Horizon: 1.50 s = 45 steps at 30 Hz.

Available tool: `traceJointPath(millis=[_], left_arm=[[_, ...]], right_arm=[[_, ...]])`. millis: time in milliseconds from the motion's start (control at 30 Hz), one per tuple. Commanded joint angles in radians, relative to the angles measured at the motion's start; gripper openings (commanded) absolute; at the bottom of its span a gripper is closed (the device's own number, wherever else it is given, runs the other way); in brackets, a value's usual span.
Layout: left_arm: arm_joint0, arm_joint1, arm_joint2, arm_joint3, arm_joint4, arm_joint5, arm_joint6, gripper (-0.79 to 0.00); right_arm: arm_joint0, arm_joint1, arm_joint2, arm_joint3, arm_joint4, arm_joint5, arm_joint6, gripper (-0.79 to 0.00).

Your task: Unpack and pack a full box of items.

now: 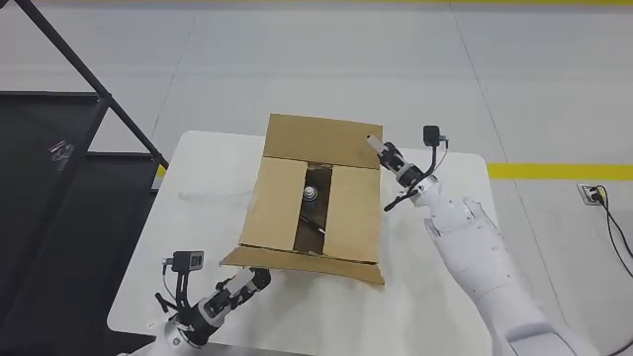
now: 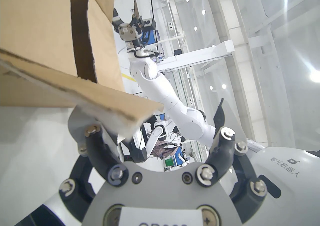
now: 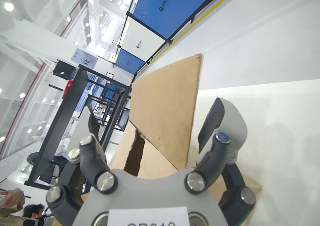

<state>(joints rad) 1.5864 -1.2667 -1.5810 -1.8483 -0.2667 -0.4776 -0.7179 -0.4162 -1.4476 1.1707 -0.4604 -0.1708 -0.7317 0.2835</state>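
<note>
The cardboard box (image 1: 352,214) stands mid-table with its two side flaps folded in. A gap between them shows a small silver item (image 1: 310,194) and a dark item (image 1: 315,225) inside. My left gripper (image 1: 253,279) is open at the near flap's left corner. That corner (image 2: 140,115) pokes between the fingers (image 2: 220,117) and hides part of the other finger. My right gripper (image 1: 385,172) is open at the box's far right corner. The raised far flap (image 3: 170,102) stands between its fingers (image 3: 213,117). The right gripper (image 2: 135,20) also appears beyond the box.
The white table (image 1: 435,287) has bare surface on both sides of the box. A black metal frame (image 1: 69,168) stands close to its left edge. A floor socket (image 1: 591,194) lies off to the right.
</note>
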Motion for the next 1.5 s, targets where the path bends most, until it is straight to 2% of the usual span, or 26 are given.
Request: traceJointPath(millis=[0,200,500,800,967,1167,1333,1467], left_arm=[[-0.014,0.0,0.008,-0.009,0.01,0.001,0.018,0.0],[-0.067,0.0,0.029,-0.02,0.024,0.036,0.08,0.0],[-0.157,-0.005,0.081,0.023,0.095,0.087,0.193,0.0],[-0.275,-0.016,0.172,0.104,0.202,0.157,0.312,0.0],[-0.343,-0.023,0.229,0.162,0.289,0.195,0.363,0.0],[-0.411,-0.034,0.288,0.224,0.322,0.209,0.396,0.0],[-0.446,-0.04,0.324,0.252,0.363,0.218,0.422,0.0],[-0.475,-0.046,0.35,0.282,0.39,0.233,0.442,0.0]], right_arm=[[0.007,0.003,0.005,0.012,0.014,-0.033,0.028,0.0],[0.013,0.01,0.02,0.008,0.072,-0.144,0.128,0.0],[-0.007,0.035,0.052,-0.047,0.143,-0.248,0.247,0.0],[-0.08,0.081,0.082,-0.228,0.205,-0.28,0.452,0.0],[-0.135,0.109,0.101,-0.363,0.197,-0.166,0.531,0.0],[-0.198,0.127,0.093,-0.548,0.176,0.075,0.612,0.0],[-0.229,0.137,0.083,-0.632,0.153,0.234,0.651,0.0],[-0.254,0.141,0.071,-0.684,0.142,0.306,0.652,0.0]])
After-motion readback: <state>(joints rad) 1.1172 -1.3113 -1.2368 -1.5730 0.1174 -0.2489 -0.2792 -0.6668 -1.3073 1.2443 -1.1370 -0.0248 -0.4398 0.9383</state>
